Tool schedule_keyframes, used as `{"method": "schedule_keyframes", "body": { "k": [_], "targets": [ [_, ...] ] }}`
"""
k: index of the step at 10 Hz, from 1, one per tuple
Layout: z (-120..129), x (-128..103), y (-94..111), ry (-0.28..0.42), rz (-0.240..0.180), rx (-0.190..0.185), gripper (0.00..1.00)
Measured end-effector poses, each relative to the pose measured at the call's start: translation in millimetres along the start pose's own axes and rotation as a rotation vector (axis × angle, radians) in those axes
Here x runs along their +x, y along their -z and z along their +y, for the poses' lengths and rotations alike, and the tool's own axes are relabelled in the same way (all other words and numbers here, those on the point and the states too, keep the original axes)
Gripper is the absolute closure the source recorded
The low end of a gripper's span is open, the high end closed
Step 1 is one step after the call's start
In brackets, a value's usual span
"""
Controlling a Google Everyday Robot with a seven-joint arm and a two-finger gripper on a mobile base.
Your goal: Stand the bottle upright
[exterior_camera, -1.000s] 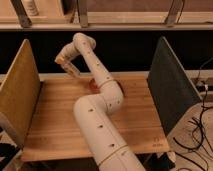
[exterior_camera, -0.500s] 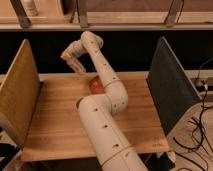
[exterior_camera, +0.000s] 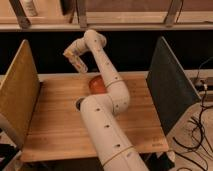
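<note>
My gripper [exterior_camera: 76, 60] is raised above the far edge of the wooden table [exterior_camera: 55, 125], left of centre, at the end of the white arm that bends back over the table. A slim tan and cream bottle [exterior_camera: 78, 64] sits in it, tilted, with its lower end pointing down and right. It is held clear of the table top. No other bottle shows on the table.
A reddish-brown round bowl [exterior_camera: 96, 85] sits at the table's far middle, partly behind the arm. A dark cup [exterior_camera: 78, 103] peeks out left of the arm. A tan panel [exterior_camera: 20, 95] stands on the left and a dark panel [exterior_camera: 170, 85] on the right. Cables [exterior_camera: 200, 125] lie at the right.
The gripper has risen a little and shifted right with the bottle. The arm's upper joint has swung right, and the bowl now shows more.
</note>
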Motion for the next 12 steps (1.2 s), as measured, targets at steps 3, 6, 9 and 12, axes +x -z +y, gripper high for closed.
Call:
{"method": "schedule_keyframes", "body": {
  "k": [3,6,9,12],
  "targets": [
    [-13.3,-4.6,15.2,-0.014,-0.013,0.042,1.0],
    [-7.3,16.5,18.1,-0.073,0.042,0.034,1.0],
    [20.2,34.2,16.2,-0.134,0.192,-0.007,1.0],
    [50.5,26.4,13.4,-0.175,0.216,-0.054,1.0]
  ]
}}
